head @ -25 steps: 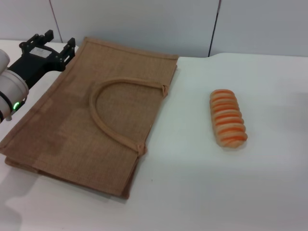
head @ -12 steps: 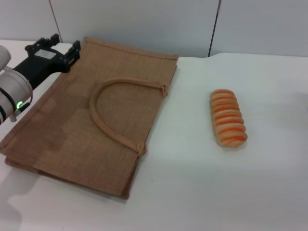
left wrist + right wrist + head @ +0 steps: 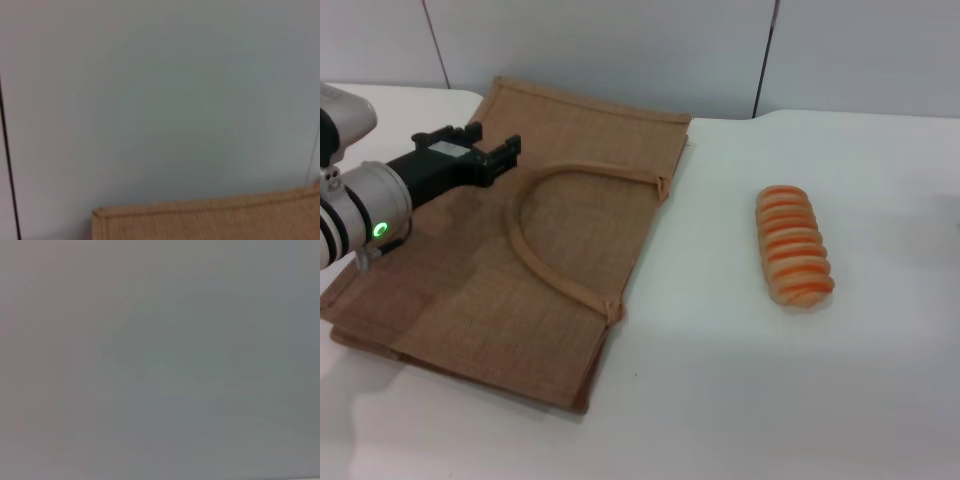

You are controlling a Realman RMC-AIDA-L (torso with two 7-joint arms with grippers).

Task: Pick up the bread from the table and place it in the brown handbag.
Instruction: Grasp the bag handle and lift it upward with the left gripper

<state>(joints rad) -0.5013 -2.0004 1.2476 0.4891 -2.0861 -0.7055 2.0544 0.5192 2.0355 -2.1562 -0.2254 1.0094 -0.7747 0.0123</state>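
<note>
The left gripper (image 3: pixel 480 150) is held low over the flat-lying brown handbag (image 3: pixel 560 300) near the table's (image 3: pixel 740 400) left edge, its fingers spread apart. The right gripper is out of sight. The ridged, orange-striped bread (image 3: pixel 792 246) lies toward the right edge, well apart. The handbag's near-left corner is cut off.

The bread (image 3: pixel 793 246) lies alone on the table (image 3: pixel 740 400), with bare white surface on all 4 sides and nothing above it. The brown handbag (image 3: pixel 520 250) lies flat well to its left, mouth edge toward the loaf, 1 arched handle on top. The left gripper (image 3: pixel 492 152) hangs over the bag's far-left part, crowding that side.
</note>
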